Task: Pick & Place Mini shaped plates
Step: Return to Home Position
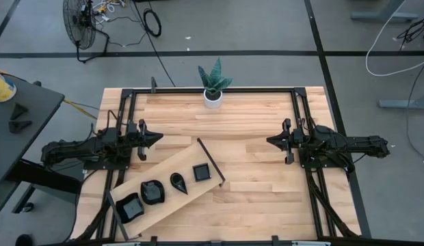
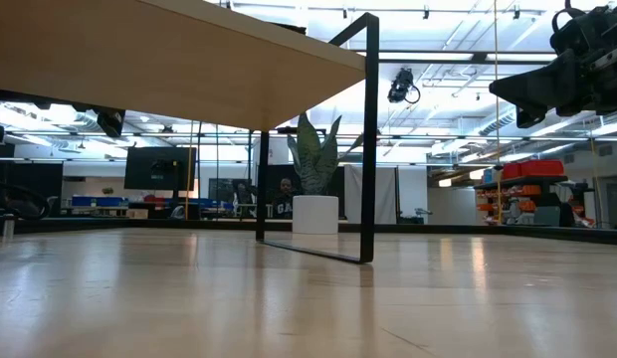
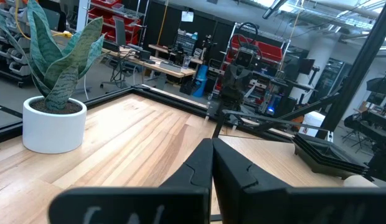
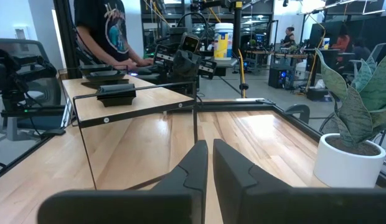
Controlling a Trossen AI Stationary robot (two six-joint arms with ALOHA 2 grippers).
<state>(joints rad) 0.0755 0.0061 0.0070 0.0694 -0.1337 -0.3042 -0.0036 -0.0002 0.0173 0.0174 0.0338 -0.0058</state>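
I find the light wooden table (image 1: 253, 157) carrying a raised pale wooden shelf board on a black metal frame (image 1: 172, 166), set diagonally at its front-left. The left gripper (image 1: 158, 137) sits at the table's left side and the right gripper (image 1: 269, 141) at its right. Both have their fingers pressed together on nothing, and both are apart from the shelf. A white pot with a green plant (image 1: 213, 98) stands at the far edge. The glossy black mini plates (image 1: 152, 193) lie in four stacks along the shelf top. In my judgement homing is nearly complete: settle both arms slowly, keeping the left clear of the frame. No legible writing found.
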